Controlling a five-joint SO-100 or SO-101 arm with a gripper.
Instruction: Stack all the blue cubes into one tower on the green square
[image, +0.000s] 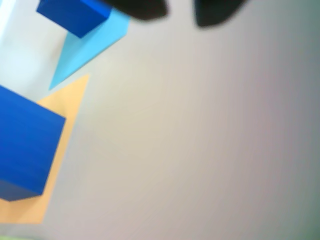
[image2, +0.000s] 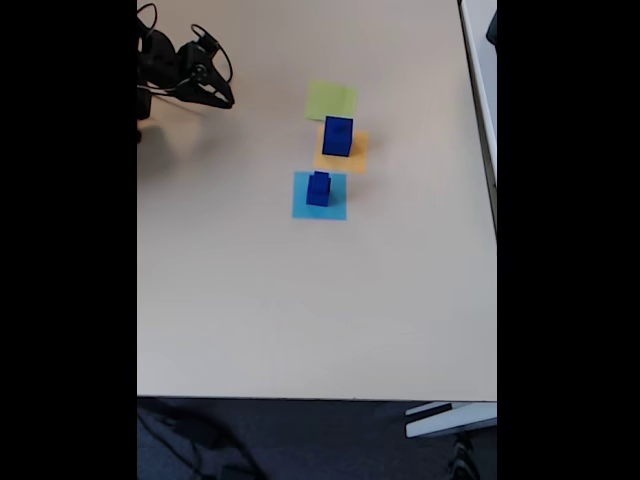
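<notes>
Green square (image2: 332, 100): bare, nothing on it.
Orange square (image2: 343, 152): one large blue cube (image2: 338, 136).
Light-blue square (image2: 320, 196): smaller blue cube (image2: 319, 189).
Gripper (image2: 222, 100): fingers shut, empty, well left of squares.

No readable text, label, brand, number or sign showing anywhere in either view.
</notes>
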